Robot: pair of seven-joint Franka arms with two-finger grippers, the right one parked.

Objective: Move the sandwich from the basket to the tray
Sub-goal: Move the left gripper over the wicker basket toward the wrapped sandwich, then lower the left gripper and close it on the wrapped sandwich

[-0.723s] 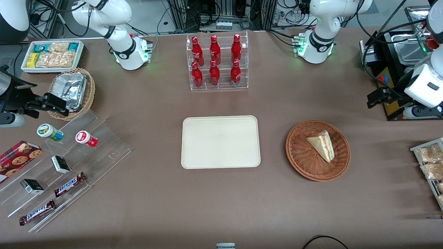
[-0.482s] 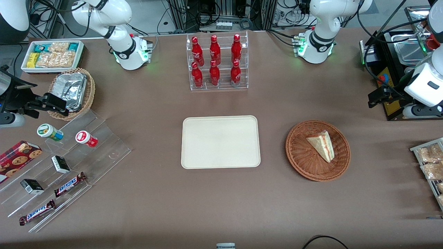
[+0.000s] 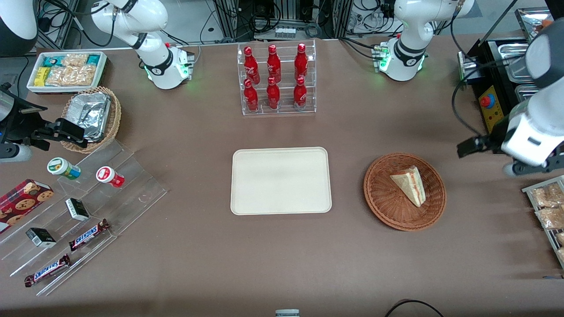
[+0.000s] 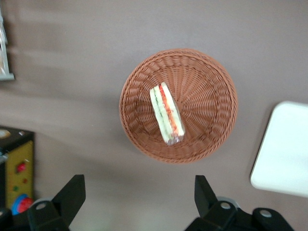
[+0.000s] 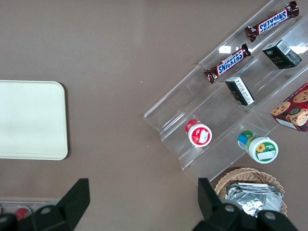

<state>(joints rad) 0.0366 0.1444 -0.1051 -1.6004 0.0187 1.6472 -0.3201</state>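
The sandwich (image 3: 409, 185) lay in the basket (image 3: 383, 198), beside the bare tray (image 3: 281, 180) on the tabletop (image 3: 282, 255). The tool (image 4: 139, 202) hung above the tabletop near the basket, apparently toward the working arm's end, fingers (image 4: 72, 192) spread wide, gripping nothing.

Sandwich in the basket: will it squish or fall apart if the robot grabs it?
Probably squishy: the sandwich is soft white bread with layered filling, so a hard squeeze may dent it. It looks light. The open tool hangs above, beside the basket.
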